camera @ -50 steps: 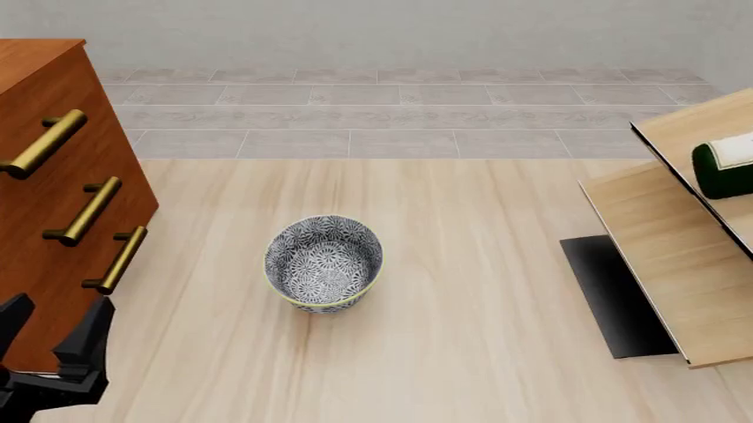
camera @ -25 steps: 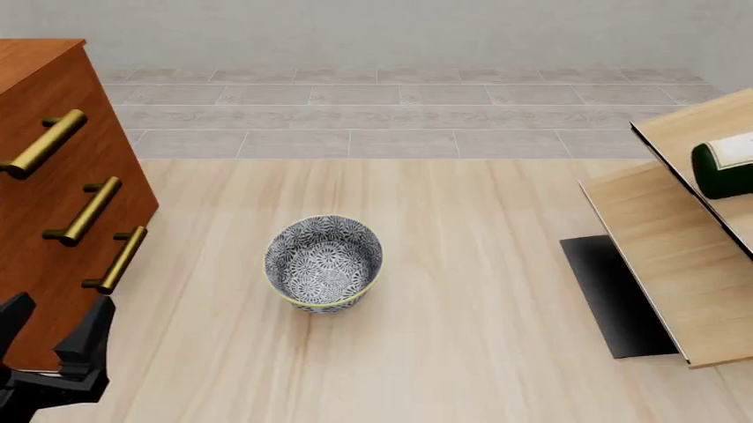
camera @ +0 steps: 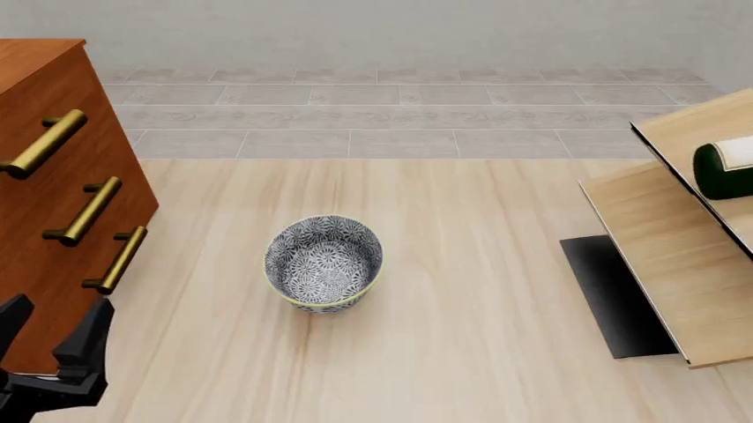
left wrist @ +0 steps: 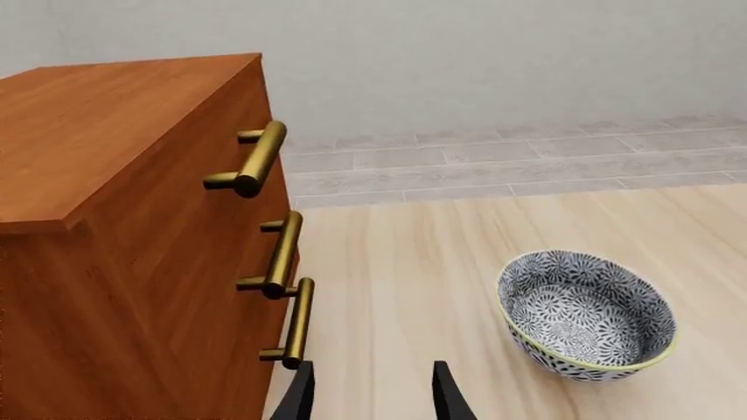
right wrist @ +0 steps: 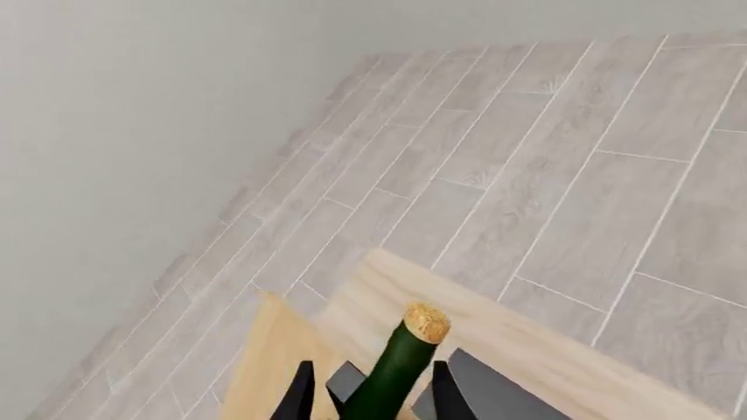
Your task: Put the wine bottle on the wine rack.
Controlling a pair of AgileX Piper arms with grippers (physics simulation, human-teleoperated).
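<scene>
Barely shifted in the last second, the tall dark green glass wine bottle (camera: 727,169) lies on the light wood slanted-panel wine rack (camera: 671,264) at the surface's right edge. Right pincer (right wrist: 371,392) straddles its neck, apparently guiding placement; whether it grips is unclear. Left pincer (left wrist: 373,392) idles open.

Front high overhead; wrists low, only left showing bowl (camera: 324,263).

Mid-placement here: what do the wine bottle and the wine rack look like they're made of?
The wine bottle looks like dark green glass, smooth with a soft sheen along the neck, stopped with a tan, speckled cork; a white label shows in the front view. The wine rack looks like light, matte wood panels with visible grain and dark edges, over a flat black base plate, possibly metal or plastic.
</scene>
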